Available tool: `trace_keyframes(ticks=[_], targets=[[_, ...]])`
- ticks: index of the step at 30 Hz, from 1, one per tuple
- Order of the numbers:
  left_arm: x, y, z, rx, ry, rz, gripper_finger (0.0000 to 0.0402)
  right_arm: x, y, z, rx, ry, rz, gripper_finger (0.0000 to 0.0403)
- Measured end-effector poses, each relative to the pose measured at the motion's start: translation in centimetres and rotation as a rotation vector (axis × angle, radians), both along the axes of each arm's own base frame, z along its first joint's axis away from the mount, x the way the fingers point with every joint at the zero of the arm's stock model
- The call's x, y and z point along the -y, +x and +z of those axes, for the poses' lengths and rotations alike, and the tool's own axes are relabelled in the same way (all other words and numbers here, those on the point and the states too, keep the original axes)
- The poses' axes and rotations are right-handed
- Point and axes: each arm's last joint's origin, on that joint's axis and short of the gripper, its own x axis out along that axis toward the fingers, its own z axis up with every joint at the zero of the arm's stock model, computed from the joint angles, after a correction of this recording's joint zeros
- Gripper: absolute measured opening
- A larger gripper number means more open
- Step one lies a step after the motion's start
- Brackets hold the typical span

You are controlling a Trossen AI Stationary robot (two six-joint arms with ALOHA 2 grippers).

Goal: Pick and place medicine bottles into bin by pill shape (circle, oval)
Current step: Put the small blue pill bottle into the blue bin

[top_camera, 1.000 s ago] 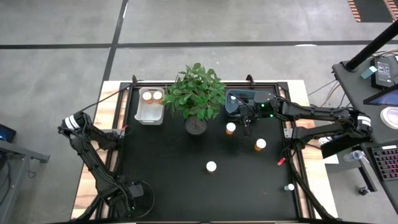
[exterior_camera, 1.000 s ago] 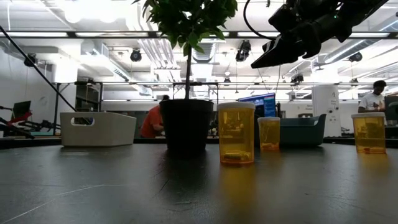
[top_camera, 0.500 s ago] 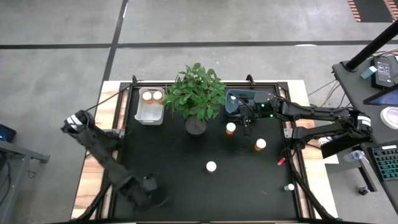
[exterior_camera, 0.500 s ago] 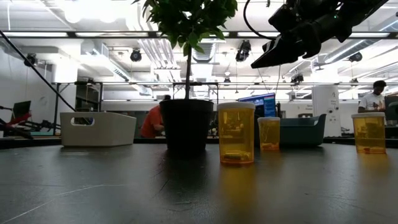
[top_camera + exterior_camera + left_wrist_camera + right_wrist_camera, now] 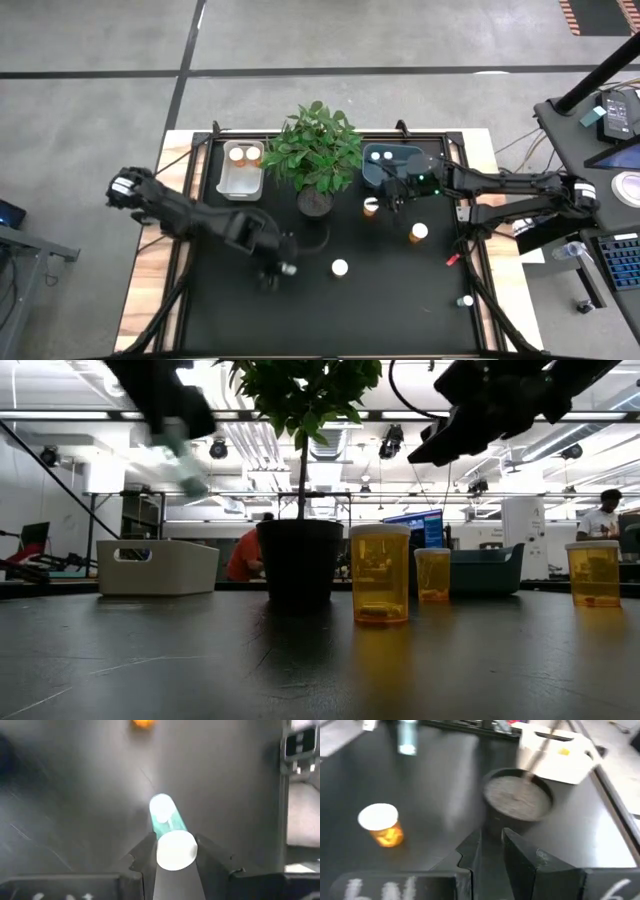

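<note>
My left gripper (image 5: 283,270) hangs over the black mat's near middle, shut on a small pale teal medicine bottle (image 5: 165,817) with a white cap; the low view shows it blurred, high at the left (image 5: 185,465). My right gripper (image 5: 396,197) hovers shut and empty beside the blue bin (image 5: 385,165), over an orange bottle (image 5: 371,206). A second orange bottle (image 5: 418,233) and a white-capped bottle (image 5: 340,267) stand upright on the mat. The white bin (image 5: 242,170) holds two bottles. My left gripper pinches the small bottle between its two fingers (image 5: 146,855) at the cap end (image 5: 175,851), the teal body reaching out beyond the fingertips. The fingers slant steeply down from above. The bottle is lifted clear of the mat.
A leafy potted plant (image 5: 318,155) stands between the two bins at the far middle. A tiny bottle (image 5: 466,300) stands on the mat at the near right. People and equipment show in the room behind the table (image 5: 600,510).
My left gripper, carrying the small bottle, has swung from the mat's near left corner toward the table's middle and risen, turning about as it went. The bottle has come up high into the low view.
</note>
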Motion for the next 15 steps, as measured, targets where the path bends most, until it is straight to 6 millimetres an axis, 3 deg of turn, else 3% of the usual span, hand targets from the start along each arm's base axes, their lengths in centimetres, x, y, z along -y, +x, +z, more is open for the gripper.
trace_keyframes(ticks=[4, 11, 15], targets=[[-2.3, 0.6, 1.3, 0.094, 0.057, -0.047, 0.0095, -2.2, 0.4, 0.2, 0.011, 0.044, 0.074, 0.0068], [-2.7, 0.6, 2.5, 0.231, 0.155, -0.119, 0.0096, -5.8, 1.6, 1.1, 0.104, 0.081, 0.137, 0.007], [-2.7, 0.7, 2.8, 0.267, 0.174, -0.121, 0.0096, -7.1, 3.0, 1.3, 0.092, 0.088, 0.136, 0.0091]])
